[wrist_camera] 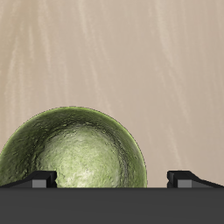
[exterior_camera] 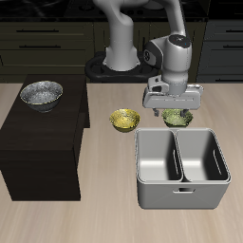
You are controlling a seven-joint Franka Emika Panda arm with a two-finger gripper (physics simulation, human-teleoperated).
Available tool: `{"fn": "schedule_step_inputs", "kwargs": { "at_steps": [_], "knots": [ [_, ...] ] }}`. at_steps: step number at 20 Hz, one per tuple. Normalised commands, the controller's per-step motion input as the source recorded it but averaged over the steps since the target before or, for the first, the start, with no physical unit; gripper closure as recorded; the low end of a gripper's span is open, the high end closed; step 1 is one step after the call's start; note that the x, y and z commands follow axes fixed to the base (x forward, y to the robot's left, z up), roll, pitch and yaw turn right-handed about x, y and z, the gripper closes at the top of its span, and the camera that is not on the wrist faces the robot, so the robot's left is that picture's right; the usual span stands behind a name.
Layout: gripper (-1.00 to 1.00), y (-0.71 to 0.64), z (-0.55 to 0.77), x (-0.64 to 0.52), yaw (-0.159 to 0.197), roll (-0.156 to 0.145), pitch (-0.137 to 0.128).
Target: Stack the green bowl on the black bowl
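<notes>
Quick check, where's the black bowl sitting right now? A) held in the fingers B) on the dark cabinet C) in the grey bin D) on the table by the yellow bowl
B: the black bowl rests on top of the dark cabinet, away from the gripper, which hangs over the green bowl.

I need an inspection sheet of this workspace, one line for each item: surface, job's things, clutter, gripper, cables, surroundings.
Surface: light wooden table, with a dark cabinet standing on it.
Job's things: green bowl on the table, under the gripper, upright; black bowl on top of the dark cabinet, empty.
Clutter: yellow bowl beside the green bowl; grey two-compartment bin nearer the table's front edge, both compartments empty.
Gripper: gripper open, above the green bowl, holding nothing.
Cables: nothing seen.
Surroundings: dark drawer fronts behind the table.
</notes>
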Motion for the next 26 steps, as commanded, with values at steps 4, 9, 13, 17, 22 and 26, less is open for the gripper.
{"fn": "schedule_step_inputs", "kwargs": {
  "at_steps": [4, 9, 13, 17, 22, 26],
  "knots": [
    [-1.00, -0.12, -0.14, 0.03, 0.008, -0.020, 0.028],
    [-1.00, -0.11, -0.11, 0.05, -0.013, -0.003, 0.062],
    [1.00, -0.03, -0.08, 0.00, -0.014, 0.019, 0.034],
    [1.00, 0.07, -0.07, -0.02, 0.005, 0.039, 0.015],
    [1.00, 0.02, 0.01, 0.01, 0.001, 0.010, 0.012],
    [1.00, 0.04, 0.09, 0.02, -0.014, 0.034, 0.002]
  ]
}}
